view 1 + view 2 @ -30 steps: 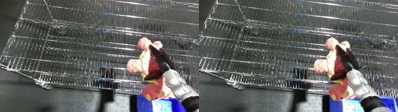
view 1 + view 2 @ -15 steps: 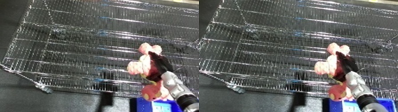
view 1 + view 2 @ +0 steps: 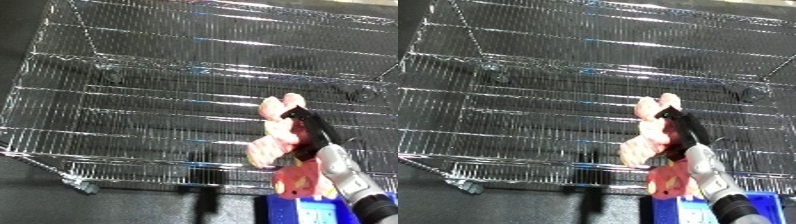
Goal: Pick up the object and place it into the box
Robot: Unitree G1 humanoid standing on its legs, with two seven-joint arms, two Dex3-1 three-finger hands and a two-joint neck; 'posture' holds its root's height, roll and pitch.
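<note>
— Looking down, we see a wire rack (image 3: 178,100) filling most of both views: big silver mesh shelves of thin rods, one above the other, standing on a dark floor (image 3: 35,200). Its near rim runs low across the views, and a small caster (image 3: 84,186) sits under its near left corner.

— We agree. Next in size is our right forearm (image 3: 351,177), silver and white, coming up from the lower right corner. Below it, at the bottom edge, we see a blue thing (image 3: 709,212); we cannot tell what it is.

— And the object?

— We make it out as a pale pink, lumpy soft thing (image 3: 277,132), with a red part (image 3: 298,181) lower down beside the wrist. It is off the ground, held over the near right part of the rack, above the mesh shelves and just past the near rim. We cannot tell whether its lower end touches the rim wires.

— The right hand (image 3: 306,131) is black and lies along the right side of the pink object, its fingers (image 3: 680,122) curled against it, so we read it as grasping the object. The pink top sticks out above the fingertips.

— We do not see the left hand in either view.
</note>
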